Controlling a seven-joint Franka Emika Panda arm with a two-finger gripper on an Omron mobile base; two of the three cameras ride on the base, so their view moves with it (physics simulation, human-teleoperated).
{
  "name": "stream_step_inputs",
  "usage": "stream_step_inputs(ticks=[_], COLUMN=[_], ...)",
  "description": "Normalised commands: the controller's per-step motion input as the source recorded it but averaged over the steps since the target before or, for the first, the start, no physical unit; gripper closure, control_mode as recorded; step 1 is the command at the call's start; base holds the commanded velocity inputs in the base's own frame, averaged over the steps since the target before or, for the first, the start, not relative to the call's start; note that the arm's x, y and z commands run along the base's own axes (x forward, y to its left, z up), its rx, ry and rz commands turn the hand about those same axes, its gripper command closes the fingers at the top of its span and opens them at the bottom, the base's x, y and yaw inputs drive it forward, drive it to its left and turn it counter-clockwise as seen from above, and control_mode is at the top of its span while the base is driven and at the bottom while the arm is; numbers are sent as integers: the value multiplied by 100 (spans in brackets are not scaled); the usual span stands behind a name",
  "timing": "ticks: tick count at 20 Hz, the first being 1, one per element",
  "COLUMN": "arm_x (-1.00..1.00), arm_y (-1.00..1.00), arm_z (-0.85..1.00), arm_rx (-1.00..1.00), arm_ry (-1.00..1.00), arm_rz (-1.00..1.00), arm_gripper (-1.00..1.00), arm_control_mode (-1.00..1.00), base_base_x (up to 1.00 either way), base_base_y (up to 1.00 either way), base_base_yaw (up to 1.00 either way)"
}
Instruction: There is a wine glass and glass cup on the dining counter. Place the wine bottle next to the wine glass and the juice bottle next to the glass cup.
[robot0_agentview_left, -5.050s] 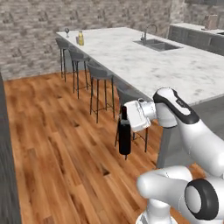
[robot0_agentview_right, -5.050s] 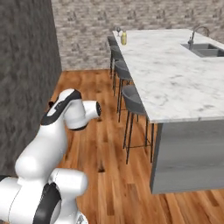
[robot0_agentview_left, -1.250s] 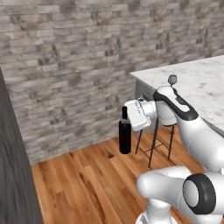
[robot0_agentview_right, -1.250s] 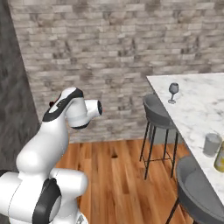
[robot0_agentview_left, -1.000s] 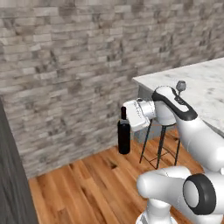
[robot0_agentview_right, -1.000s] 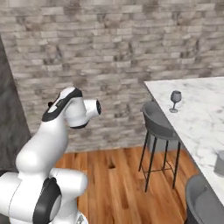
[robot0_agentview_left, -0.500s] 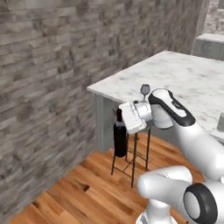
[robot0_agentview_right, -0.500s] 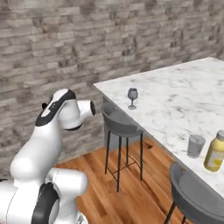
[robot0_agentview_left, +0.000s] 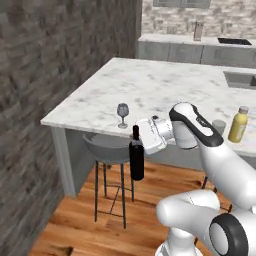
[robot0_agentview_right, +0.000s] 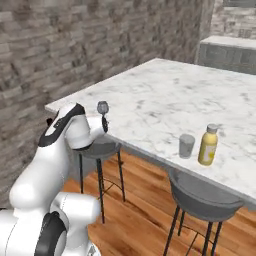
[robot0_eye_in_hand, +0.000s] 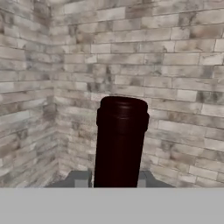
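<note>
The tool (robot0_agentview_left: 141, 141) is clamped on the wine bottle (robot0_agentview_left: 136, 160), hanging upright off the counter (robot0_agentview_left: 150, 87) edge near the wine glass (robot0_agentview_left: 122, 115); it's rigid, slick, bottom-heavy, best gripped high.

Black wine bottle (robot0_agentview_left: 136, 160) upright, held off counter edge.

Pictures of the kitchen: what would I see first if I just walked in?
First, the big white robot arm holding the black wine bottle upright in its gripper, out over the wooden floor beside the dining counter. Next, the little wine glass near the counter's edge, and farther along, the yellow juice bottle beside the glass cup.
</note>
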Motion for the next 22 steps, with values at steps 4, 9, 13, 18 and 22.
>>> stream_step_inputs(ticks=[4,9,13,18,22], arm_x=[0,0,0,0,0], arm_y=[0,0,0,0,0], arm_z=[0,0,0,0,0], arm_rx=[0,0,0,0,0], arm_ry=[0,0,0,0,0], arm_rz=[0,0,0,0,0], arm_gripper=[100,100,100,100,100], arm_control_mode=[100,100,100,100,100], base_base_x=[42,55,49,22,28], base_base_y=[26,33,44,77,71], base_base_yaw=[-71,-56,-38,-7,-1])
